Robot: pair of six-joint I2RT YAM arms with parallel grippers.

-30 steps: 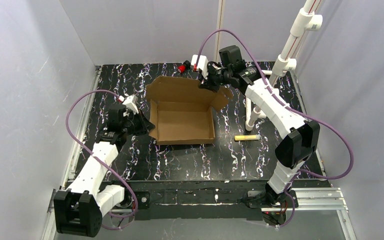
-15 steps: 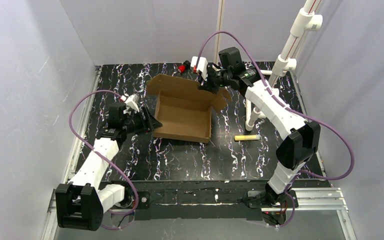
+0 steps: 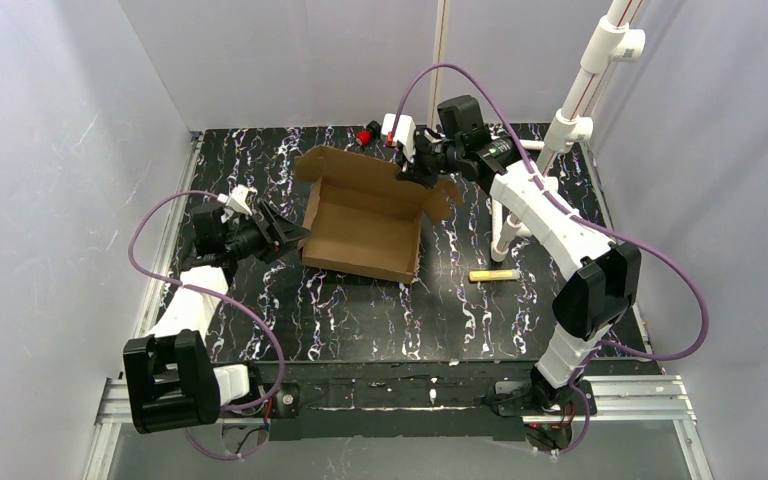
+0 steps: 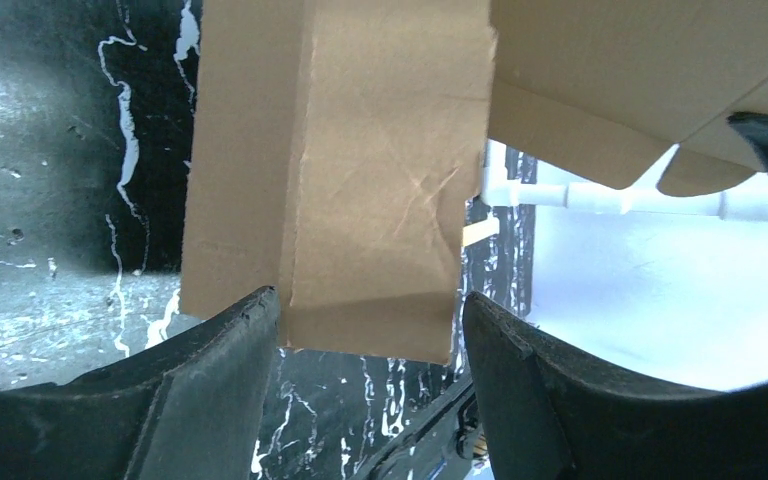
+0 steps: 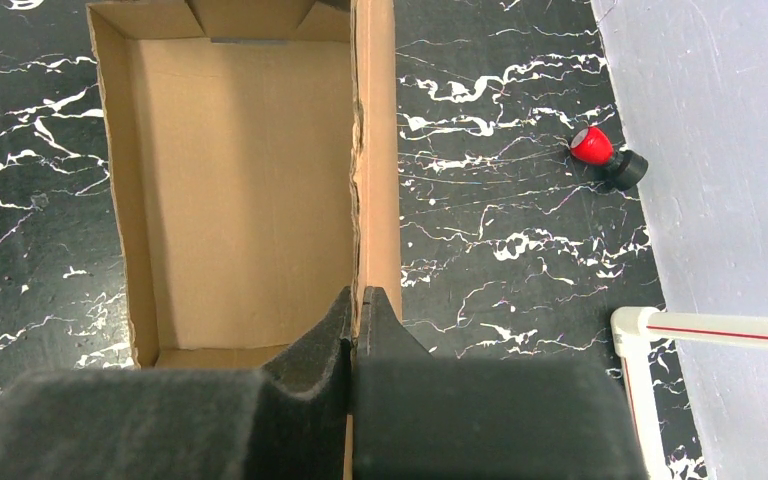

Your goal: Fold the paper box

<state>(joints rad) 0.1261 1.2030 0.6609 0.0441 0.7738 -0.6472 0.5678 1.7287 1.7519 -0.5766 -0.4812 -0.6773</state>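
My paper box [image 3: 365,215] sits mid-table toward the back, open side up and skewed. From overhead, my own wrist hides where my right gripper [image 3: 415,172] meets the far wall. The right wrist view settles it: the jaws are clamped on that upright wall's edge. The left wrist view crops the box to its raised back wall and one side, which stands between my left gripper's [image 4: 365,325] spread jaws; I can't tell whether they touch it. The yellow stick [image 3: 493,274] right of the box shows in full only overhead. The red-capped item [image 5: 592,146] is too small to identify.
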